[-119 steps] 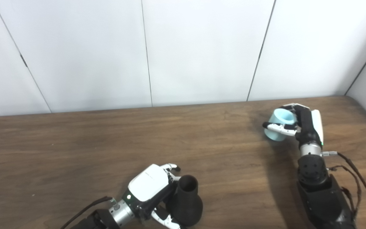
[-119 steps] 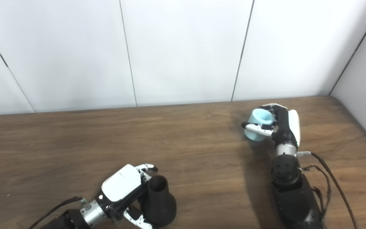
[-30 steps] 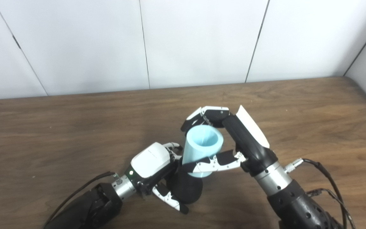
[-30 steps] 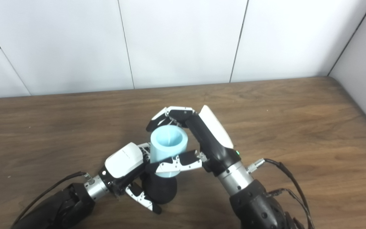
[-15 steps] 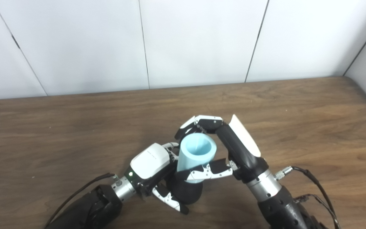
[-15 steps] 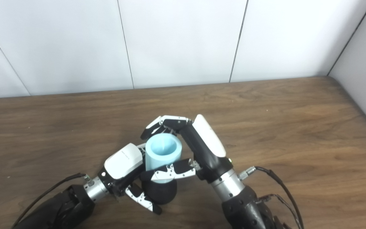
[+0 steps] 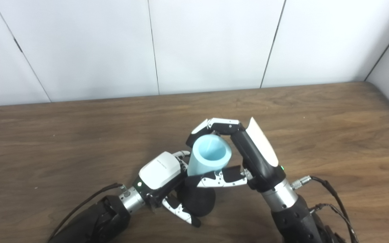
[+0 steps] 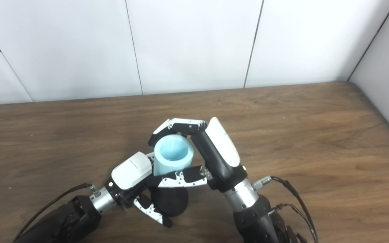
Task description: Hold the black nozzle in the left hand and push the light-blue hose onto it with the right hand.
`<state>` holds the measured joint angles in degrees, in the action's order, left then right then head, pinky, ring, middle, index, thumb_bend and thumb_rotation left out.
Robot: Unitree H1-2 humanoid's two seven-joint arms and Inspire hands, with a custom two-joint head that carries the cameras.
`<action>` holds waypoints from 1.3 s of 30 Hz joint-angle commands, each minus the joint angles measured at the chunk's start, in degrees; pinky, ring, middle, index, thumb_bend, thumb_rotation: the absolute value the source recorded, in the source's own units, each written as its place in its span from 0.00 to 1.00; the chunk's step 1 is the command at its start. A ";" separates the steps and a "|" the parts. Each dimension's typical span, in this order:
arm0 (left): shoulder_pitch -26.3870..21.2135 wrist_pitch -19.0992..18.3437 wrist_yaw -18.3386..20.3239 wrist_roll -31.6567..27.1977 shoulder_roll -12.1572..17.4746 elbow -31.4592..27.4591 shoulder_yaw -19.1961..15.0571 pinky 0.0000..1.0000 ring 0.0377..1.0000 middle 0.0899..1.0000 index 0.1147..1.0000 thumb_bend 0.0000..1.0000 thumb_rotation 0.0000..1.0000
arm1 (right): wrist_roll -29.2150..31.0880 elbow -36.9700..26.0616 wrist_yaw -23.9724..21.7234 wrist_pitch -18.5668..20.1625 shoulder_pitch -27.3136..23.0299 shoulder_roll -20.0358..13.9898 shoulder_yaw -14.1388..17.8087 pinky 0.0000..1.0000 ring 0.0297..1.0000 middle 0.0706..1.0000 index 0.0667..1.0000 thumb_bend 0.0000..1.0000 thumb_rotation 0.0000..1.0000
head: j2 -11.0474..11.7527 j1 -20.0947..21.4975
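- While I am checking both head views, the left hand point(image 7: 159, 177) is gripping the black nozzle point(image 7: 196, 200) low on the wooden table point(image 7: 333, 135), fingers wrapped around its body, wide base down.
- The right hand point(image 7: 245, 158) is clamping the light-blue hose point(image 7: 209, 158) between thumb and fingers, its open end facing up toward the cameras.
- Compared with half a second ago, the hose is sitting slightly higher and more upright, and the right wrist is standing a little taller; the left hand and nozzle are not showing any shift.
- The hose's lower end is covering the nozzle's neck, so I cannot tell how deep the neck is sitting inside.
- I am judging the push as under way but not finished: the small rise suggests a re-alignment rather than seating.
- The next move is calling for a straight downward press along the nozzle's axis; a tilted hose is risking a jam on the rim.
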<state>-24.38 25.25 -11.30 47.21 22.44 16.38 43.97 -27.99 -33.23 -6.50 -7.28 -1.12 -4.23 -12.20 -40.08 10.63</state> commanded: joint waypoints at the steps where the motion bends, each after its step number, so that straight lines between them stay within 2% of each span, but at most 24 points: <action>1: 5.37 -1.45 8.05 6.35 0.92 5.86 4.92 0.83 0.51 0.42 0.43 0.52 0.00 | 0.47 -1.51 1.59 -3.08 -1.62 0.40 0.51 0.13 0.43 0.43 0.46 0.52 0.00 | -0.16 -0.04; 8: 5.58 -1.91 9.47 5.62 1.07 4.06 4.68 0.82 0.51 0.41 0.44 0.52 0.00 | -0.34 2.15 2.46 -8.57 -1.00 -0.70 0.53 0.20 0.43 0.42 0.46 0.52 0.00 | -0.59 -0.33; 10: 5.65 -1.93 9.41 5.63 1.05 3.90 4.66 0.81 0.50 0.40 0.45 0.52 0.00 | -1.03 3.39 2.34 -9.83 -0.83 -1.17 0.35 0.22 0.37 0.45 0.49 0.51 0.00 | -0.70 -0.44; 20: 5.76 -3.09 10.83 5.39 1.05 2.14 4.44 0.82 0.51 0.41 0.44 0.52 0.00 | -2.01 7.57 1.80 -11.76 -0.19 -2.20 0.12 0.24 0.35 0.45 0.50 0.51 0.00 | -0.89 -0.73; 27: 5.53 -3.11 10.76 6.09 0.89 3.11 4.95 0.84 0.52 0.41 0.44 0.52 0.00 | -3.90 11.56 3.74 -15.30 -0.75 -2.80 0.26 0.28 0.37 0.45 0.47 0.52 0.00 | -0.32 -0.62; 39: 5.48 -2.65 9.26 7.14 0.84 4.32 5.47 0.83 0.50 0.41 0.44 0.52 0.00 | -5.95 13.08 6.58 -18.64 -2.44 -2.59 0.20 0.28 0.37 0.45 0.47 0.52 0.00 | 0.16 -0.54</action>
<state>-23.92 24.32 -11.14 47.18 22.48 15.47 43.91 -32.57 -20.60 0.17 -25.18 -2.06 -6.47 -12.01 -39.90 10.02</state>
